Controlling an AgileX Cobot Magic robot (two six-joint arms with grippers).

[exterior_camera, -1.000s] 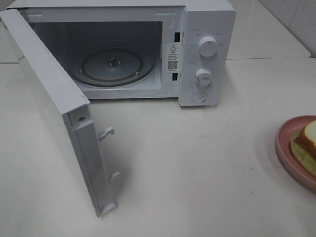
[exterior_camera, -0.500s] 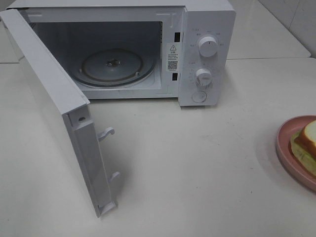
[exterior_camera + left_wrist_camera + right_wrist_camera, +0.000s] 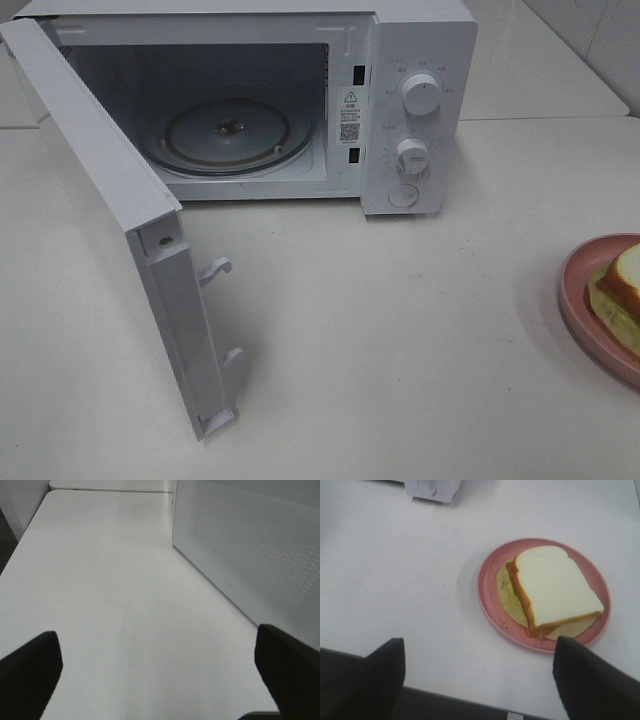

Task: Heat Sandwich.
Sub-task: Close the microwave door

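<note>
Change since earlier frame: nothing in the high view shifts; microwave, door, plate and sandwich lie as they did a second ago, and neither arm enters that view.
Sandwich: two thick square slices of white bread with tan crust, green lettuce and reddish filling, the sandwich (image 3: 552,591) lies flat on a round pink plate (image 3: 487,596) at the right edge of the white desk (image 3: 400,330).
Microwave: white countertop microwave oven (image 3: 415,100) at the back of the desk, hinged door (image 3: 110,230) swung wide to the left, glass turntable (image 3: 228,135) bare inside.
Right hand: right hand (image 3: 477,672) hovers above the desk with both dark fingers well apart, gripping nothing.
Left hand: left hand (image 3: 160,667) spread wide and empty, beside the outer face of the open door.
Key relation: sandwich sits ahead of the right hand and off toward one finger, not centred between the two; the right arm is the nearer by far.
Sandwich axis: crust edges run skewed to the line joining the fingers.
Judged next need: right hand moves sideways over the plate before descending.
</note>
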